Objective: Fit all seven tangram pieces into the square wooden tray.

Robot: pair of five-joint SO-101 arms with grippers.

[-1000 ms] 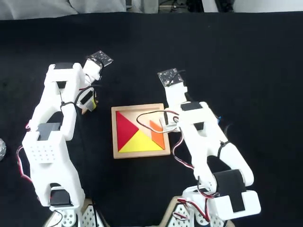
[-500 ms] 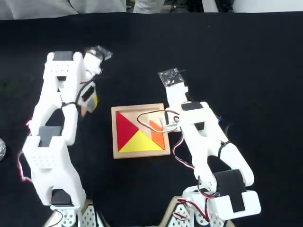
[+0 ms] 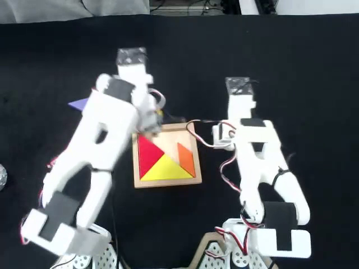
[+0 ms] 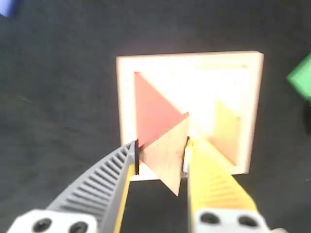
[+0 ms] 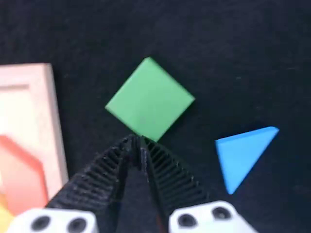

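Note:
The square wooden tray [image 3: 165, 183] lies mid-table and holds a red triangle [image 3: 147, 154], a yellow triangle [image 3: 165, 168] and an orange parallelogram [image 3: 186, 158]. My left gripper [image 4: 160, 160] is shut on a tan triangle [image 4: 163, 158] and hangs over the tray [image 4: 125, 92]; in the high view it [image 3: 152, 124] is at the tray's far left corner. My right gripper [image 5: 141, 143] is shut with nothing in it, its tips at a corner of the green square [image 5: 149, 99]. A blue triangle [image 5: 245, 148] lies beside that square. The right gripper [image 3: 223, 134] stands just right of the tray.
A purple piece [image 3: 78, 103] lies on the black cloth far left of the tray, partly behind the left arm. The green piece [image 4: 303, 77] also shows past the tray's edge in the left wrist view. Cables trail from the right arm over the tray's far right corner.
The left arm has swung from left of the tray to over its far left corner, carrying the tan triangle. The right arm has moved right, off the tray.

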